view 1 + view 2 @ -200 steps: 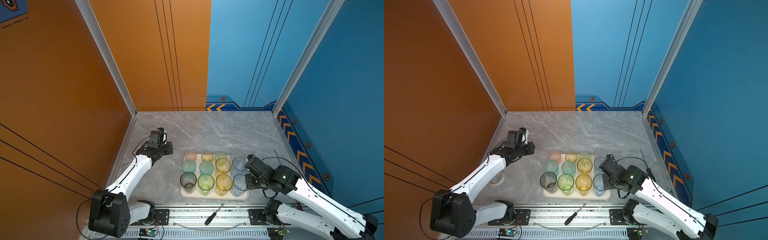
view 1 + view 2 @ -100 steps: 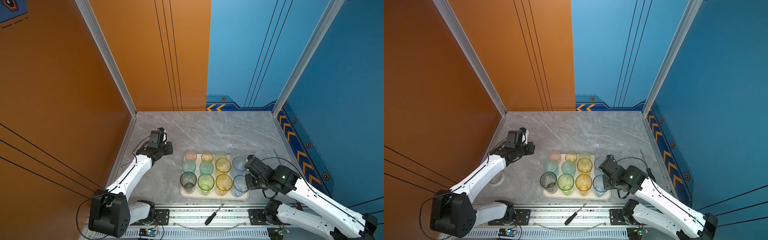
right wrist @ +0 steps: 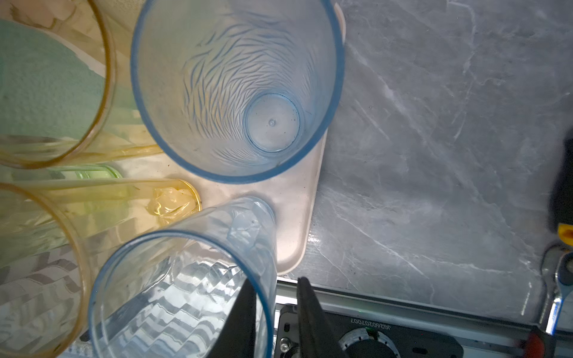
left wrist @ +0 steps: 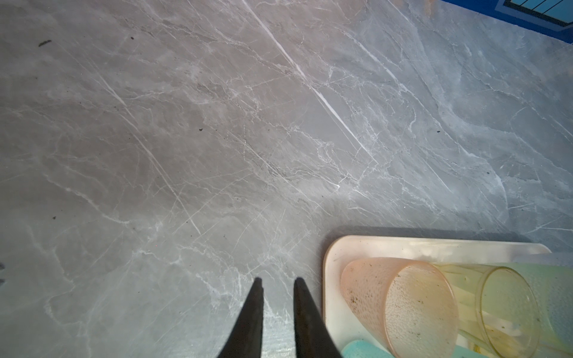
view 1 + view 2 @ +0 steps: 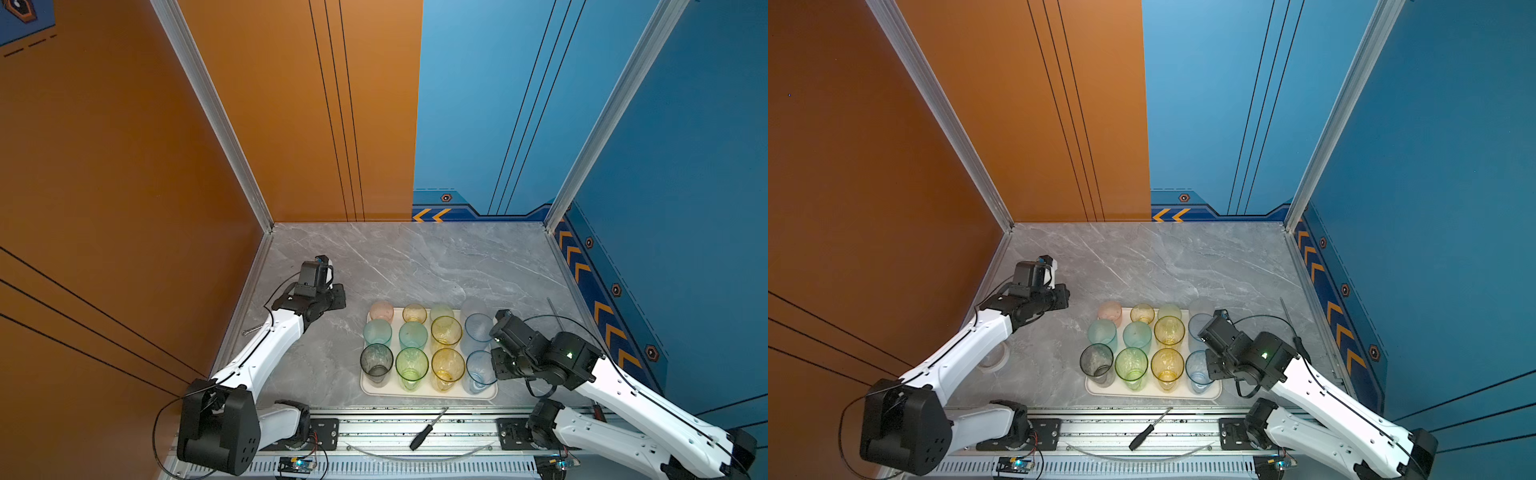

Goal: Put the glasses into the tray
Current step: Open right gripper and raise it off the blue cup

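Grey marble tabletop (image 5: 415, 266) carries the tray (image 5: 428, 394), twelve glasses (image 5: 412, 334) standing in it; the right gripper (image 3: 276, 282), jaws narrowly parted, straddles the rim of the upright corner blue glass (image 5: 477, 374), while the left gripper (image 4: 277, 283), narrow and empty, hangs well away leftward.

Both top views are bright and sharp, evenly lit from above. In my left wrist view the tray (image 4: 434, 248) casts a soft narrow shadow. In the right one my fingers (image 3: 313, 319), at lower centre, are dark and blurred.
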`<state>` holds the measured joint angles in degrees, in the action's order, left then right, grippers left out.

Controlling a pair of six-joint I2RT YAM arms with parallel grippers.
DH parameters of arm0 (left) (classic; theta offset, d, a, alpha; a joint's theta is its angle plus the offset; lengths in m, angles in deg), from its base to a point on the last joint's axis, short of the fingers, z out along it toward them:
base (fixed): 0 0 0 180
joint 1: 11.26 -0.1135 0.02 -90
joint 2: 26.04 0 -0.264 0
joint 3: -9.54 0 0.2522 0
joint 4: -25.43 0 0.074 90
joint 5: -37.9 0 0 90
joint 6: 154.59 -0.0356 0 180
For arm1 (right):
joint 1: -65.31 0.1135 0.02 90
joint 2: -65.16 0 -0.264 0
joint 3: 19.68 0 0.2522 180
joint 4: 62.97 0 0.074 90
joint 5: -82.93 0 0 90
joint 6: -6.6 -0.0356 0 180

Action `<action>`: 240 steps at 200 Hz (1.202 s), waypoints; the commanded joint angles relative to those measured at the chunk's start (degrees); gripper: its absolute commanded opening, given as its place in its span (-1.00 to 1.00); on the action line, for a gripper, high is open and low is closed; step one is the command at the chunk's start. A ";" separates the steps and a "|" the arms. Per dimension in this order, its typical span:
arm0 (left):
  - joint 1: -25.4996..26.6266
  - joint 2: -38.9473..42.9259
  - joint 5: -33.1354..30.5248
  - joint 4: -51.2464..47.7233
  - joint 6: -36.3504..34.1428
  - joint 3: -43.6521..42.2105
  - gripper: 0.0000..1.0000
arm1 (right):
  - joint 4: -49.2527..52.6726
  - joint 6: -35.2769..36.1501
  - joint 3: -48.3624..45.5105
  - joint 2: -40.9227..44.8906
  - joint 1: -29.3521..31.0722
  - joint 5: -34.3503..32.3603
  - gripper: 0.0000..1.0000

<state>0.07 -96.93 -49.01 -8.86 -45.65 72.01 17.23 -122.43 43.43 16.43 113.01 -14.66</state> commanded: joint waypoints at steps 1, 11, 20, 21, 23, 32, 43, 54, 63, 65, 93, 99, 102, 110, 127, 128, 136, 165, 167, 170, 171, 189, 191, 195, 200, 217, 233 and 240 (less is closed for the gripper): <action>0.32 -0.37 0.41 -0.46 -0.66 -1.15 -0.59 | 1.77 -0.51 1.56 0.81 0.52 -0.38 -0.53; 0.35 -0.39 0.39 -0.62 -0.79 -1.21 -0.59 | 1.77 -0.36 1.81 0.96 0.51 -0.43 -0.53; 0.30 -0.39 0.36 -0.73 -0.88 -1.19 -0.59 | 1.80 -0.33 2.11 1.17 0.54 -0.46 -0.53; 0.28 -0.39 0.35 -0.73 -0.90 -1.17 -0.59 | 1.83 -0.29 2.14 1.22 0.55 -0.52 -0.53; 0.34 -0.39 0.34 -0.78 -0.92 -1.16 -0.59 | 1.85 -0.27 2.22 1.26 0.50 -0.50 -0.53; 0.36 -0.38 0.34 -0.82 -0.92 -1.31 -0.60 | 1.86 -0.27 2.63 1.56 0.51 -0.71 -0.53; 0.29 -0.34 0.42 -0.82 -0.92 -1.34 -0.60 | 1.86 -0.18 3.24 2.18 0.54 -0.92 -0.52; 0.34 -0.39 0.51 -0.82 -0.92 -1.43 -0.60 | 1.81 -0.15 4.07 2.78 0.54 -1.27 -0.50; 0.30 -0.39 0.68 -0.82 -0.92 -1.60 -0.60 | 1.85 -0.03 4.73 3.14 0.53 -1.58 -0.49; 0.30 -0.36 0.69 -0.82 -0.92 -1.64 -0.60 | 1.86 0.04 4.78 3.23 0.48 -1.69 -0.49; 0.43 -0.41 1.19 -0.82 -0.92 -1.92 -0.61 | 1.85 1.02 7.84 3.14 0.29 -3.38 -0.48; 0.44 -0.39 1.22 -0.82 -0.92 -1.96 -0.61 | 1.86 1.49 8.77 2.87 0.10 -4.04 -0.48; 0.44 -0.39 1.21 -0.82 -0.92 -2.08 -0.61 | 1.86 1.72 9.17 2.71 -0.01 -4.36 -0.48; 0.44 -0.30 1.28 -0.82 -0.92 -2.18 -0.61 | 1.62 2.17 10.35 2.21 -0.36 -5.37 -0.46; 0.42 0.22 0.96 -0.78 -0.92 -2.24 -0.61 | 0.23 4.15 12.48 1.17 -1.41 -7.01 -0.42; 0.43 0.23 0.96 -0.76 -0.92 -2.27 -0.61 | 0.12 4.23 12.59 1.13 -1.49 -7.05 -0.41; 0.44 0.40 0.84 -0.66 -1.00 -2.22 -0.61 | -0.92 5.26 13.45 0.63 -2.35 -7.60 -0.39; 0.44 1.49 0.13 0.03 -1.23 -2.18 -0.61 | -5.31 10.52 16.30 -1.72 -7.07 -6.52 -0.29; 0.44 1.53 0.10 0.05 -1.26 -2.18 -0.61 | -5.63 10.81 16.48 -1.89 -8.61 -6.24 -0.28; 0.37 1.70 -0.05 0.13 -1.27 -2.17 -0.61 | -6.08 11.54 16.75 -2.16 -9.69 -5.75 -0.27; 0.36 1.71 -0.08 0.18 -1.27 -2.19 -0.61 | -6.15 11.75 16.84 -2.20 -10.02 -5.58 -0.27; 0.13 2.24 -1.01 1.24 -1.19 -2.33 -0.60 | -9.39 15.40 17.92 -4.05 -15.89 -1.66 -0.17; 0.08 2.25 -1.17 1.38 -1.14 -2.38 -0.60 | -9.57 15.57 18.04 -4.16 -16.19 -1.43 -0.16; 0.03 2.32 -1.39 1.75 -1.10 -2.38 -0.60 | -10.44 16.28 18.21 -4.75 -17.96 -0.22 -0.14; -0.07 2.42 -1.66 2.30 -1.10 -2.49 -0.59 | -11.28 17.16 18.38 -5.35 -19.70 0.98 -0.11; -0.26 2.77 -3.00 4.55 -0.92 -3.17 -0.58 | -14.48 19.40 18.53 -7.89 -25.33 4.82 -0.08; -0.65 2.87 -4.68 6.68 -0.84 -3.72 -0.58 | -17.35 21.53 18.51 -10.59 -29.30 7.79 -0.05; -0.87 3.05 -5.69 7.50 -0.83 -3.89 -0.58 | -18.66 22.23 18.40 -11.59 -30.80 8.24 -0.03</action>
<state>-0.11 -94.99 -50.62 -5.28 -45.69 69.47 4.90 -105.64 60.91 7.86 86.50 -11.91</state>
